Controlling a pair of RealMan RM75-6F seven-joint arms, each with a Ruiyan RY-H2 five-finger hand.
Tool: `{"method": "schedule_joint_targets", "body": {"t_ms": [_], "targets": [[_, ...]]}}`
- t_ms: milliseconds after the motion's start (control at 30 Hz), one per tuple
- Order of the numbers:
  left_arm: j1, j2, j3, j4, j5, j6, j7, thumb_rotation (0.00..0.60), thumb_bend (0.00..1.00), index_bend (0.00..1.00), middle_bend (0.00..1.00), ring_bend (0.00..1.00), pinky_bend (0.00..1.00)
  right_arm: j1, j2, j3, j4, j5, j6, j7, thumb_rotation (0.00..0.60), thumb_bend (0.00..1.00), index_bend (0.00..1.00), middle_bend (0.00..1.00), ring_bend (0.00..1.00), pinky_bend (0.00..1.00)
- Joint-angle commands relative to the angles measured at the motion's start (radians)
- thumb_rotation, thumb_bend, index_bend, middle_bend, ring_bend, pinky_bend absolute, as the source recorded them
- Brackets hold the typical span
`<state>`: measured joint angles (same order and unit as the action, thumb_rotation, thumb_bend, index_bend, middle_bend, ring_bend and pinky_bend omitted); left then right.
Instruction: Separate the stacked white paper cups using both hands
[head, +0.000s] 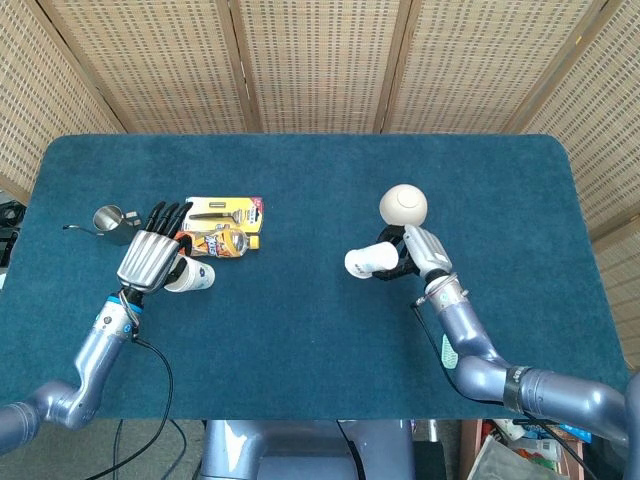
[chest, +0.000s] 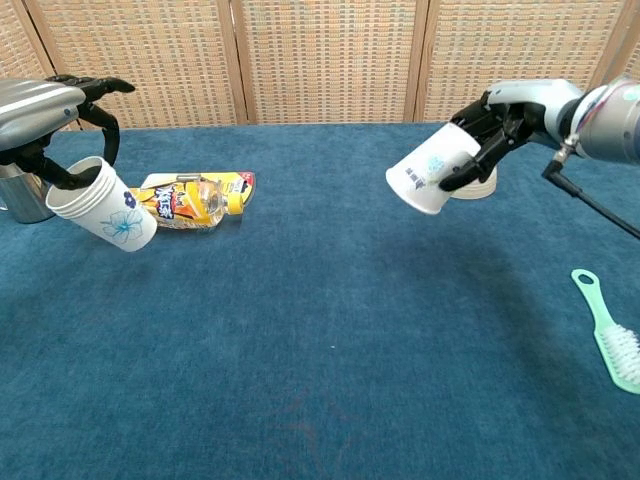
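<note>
The single white paper cup and the stack of cups are apart. My left hand (head: 148, 258) (chest: 45, 110) grips the stack of cups with a blue flower print, tilted, low over the table at the left, beside the bottle. My right hand (head: 421, 248) (chest: 505, 118) holds the single cup (head: 370, 261) (chest: 432, 173), tilted with its mouth pointing down-left, in the air right of the table's middle, near the white bowl.
An orange drink bottle (head: 222, 241) (chest: 185, 204) lies on a yellow package (head: 224, 210). A metal cup (head: 108, 222) stands at the far left. A white upturned bowl (head: 403, 204) sits behind the right hand. A green brush (chest: 606, 343) lies at the right.
</note>
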<state>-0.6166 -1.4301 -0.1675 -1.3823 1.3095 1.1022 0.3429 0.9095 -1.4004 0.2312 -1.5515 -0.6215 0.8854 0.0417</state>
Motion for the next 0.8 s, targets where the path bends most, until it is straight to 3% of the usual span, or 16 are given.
{"method": "schedule_joint_targets", "body": {"t_ms": [33, 133, 267, 367, 467, 633, 800], "targets": [[-0.002, 0.04, 0.001, -0.047, -0.044, -0.031, 0.016, 0.6, 0.38, 0.0, 0.0, 0.0, 0.0, -0.026, 0.018, -0.012, -0.026, -0.05, -0.018, -0.001, 0.6, 0.22, 0.17, 0.1, 0.05, 0.14], [0.003, 0.063, 0.001, -0.071, -0.05, -0.028, 0.015, 0.6, 0.32, 0.0, 0.0, 0.0, 0.0, -0.047, 0.037, -0.022, -0.044, -0.109, 0.001, -0.013, 0.6, 0.12, 0.08, 0.01, 0.0, 0.05], [0.022, 0.106, -0.011, -0.122, -0.053, 0.008, -0.002, 0.6, 0.32, 0.0, 0.0, 0.0, 0.0, -0.092, 0.08, -0.033, -0.105, -0.198, 0.048, -0.013, 0.6, 0.11, 0.07, 0.0, 0.0, 0.04], [0.055, 0.148, -0.02, -0.176, -0.058, 0.056, -0.035, 0.6, 0.32, 0.0, 0.0, 0.0, 0.0, -0.15, 0.126, -0.059, -0.158, -0.324, 0.11, 0.002, 0.6, 0.09, 0.07, 0.0, 0.0, 0.03], [0.099, 0.181, -0.019, -0.225, -0.056, 0.115, -0.069, 0.6, 0.32, 0.0, 0.0, 0.0, 0.0, -0.218, 0.157, -0.108, -0.165, -0.478, 0.201, 0.008, 0.6, 0.04, 0.07, 0.0, 0.0, 0.01], [0.197, 0.204, 0.021, -0.277, -0.033, 0.247, -0.053, 0.6, 0.29, 0.0, 0.0, 0.0, 0.0, -0.348, 0.186, -0.214, -0.086, -0.735, 0.394, 0.0, 0.6, 0.0, 0.07, 0.0, 0.0, 0.0], [0.267, 0.225, 0.052, -0.352, -0.051, 0.302, -0.074, 0.6, 0.15, 0.0, 0.0, 0.0, 0.0, -0.433, 0.197, -0.273, -0.041, -0.84, 0.506, -0.013, 0.6, 0.0, 0.01, 0.0, 0.0, 0.0]]}}
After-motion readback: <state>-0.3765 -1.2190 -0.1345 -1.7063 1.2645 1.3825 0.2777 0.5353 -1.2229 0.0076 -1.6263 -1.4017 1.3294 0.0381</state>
